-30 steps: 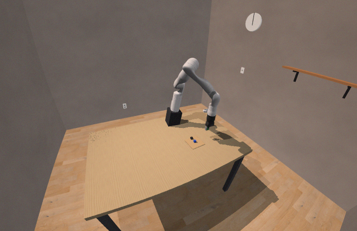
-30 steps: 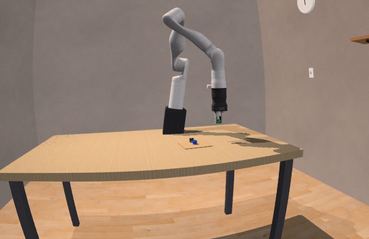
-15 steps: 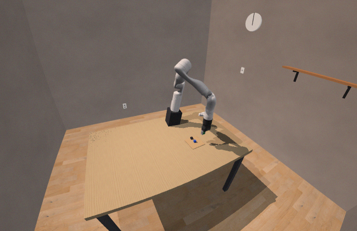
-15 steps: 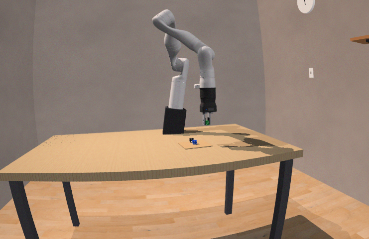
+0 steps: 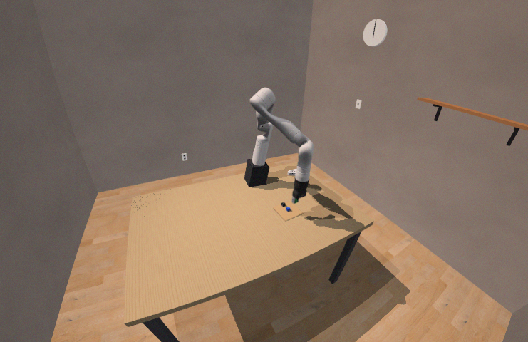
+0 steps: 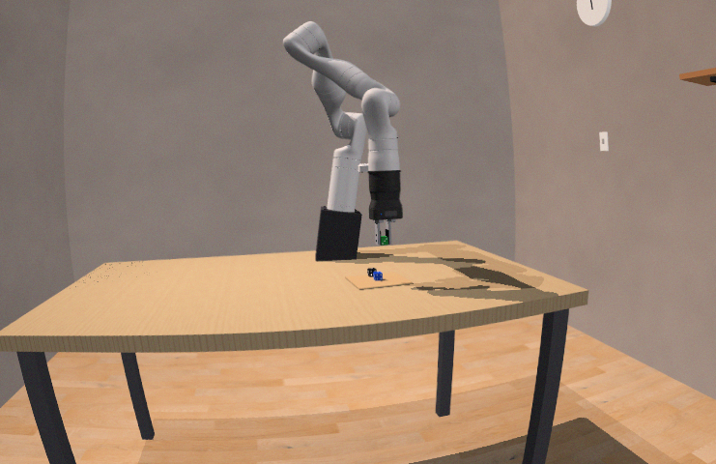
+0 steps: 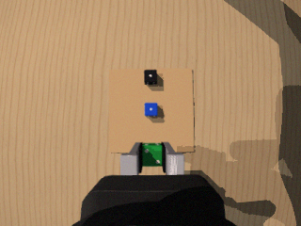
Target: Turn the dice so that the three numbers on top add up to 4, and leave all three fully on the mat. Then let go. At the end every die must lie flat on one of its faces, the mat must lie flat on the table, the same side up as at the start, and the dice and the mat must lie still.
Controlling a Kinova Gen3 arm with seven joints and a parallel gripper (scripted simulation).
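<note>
My gripper (image 5: 295, 199) (image 6: 384, 241) (image 7: 151, 152) is shut on the green die (image 6: 385, 241) (image 7: 152, 154) and holds it in the air above the table, over the near edge of the mat in the wrist view. The face of the green die toward the wrist camera shows two pips; its other faces are too small or hidden to read. The orange-tan mat (image 5: 286, 216) (image 6: 360, 285) (image 7: 122, 127) lies flat. The black die (image 5: 283, 204) (image 6: 371, 272) (image 7: 150, 76) and the blue die (image 5: 288, 209) (image 6: 378, 275) (image 7: 150, 109) stand on it, apart, each showing one pip on top.
The table (image 5: 199, 249) (image 6: 232, 305) (image 7: 56, 94) surrounds the mat. The arm's black base block (image 5: 256, 173) (image 6: 338, 235) stands behind and to the left of the mat in the top and exterior views. Shadows of the arm fall to the right of the mat.
</note>
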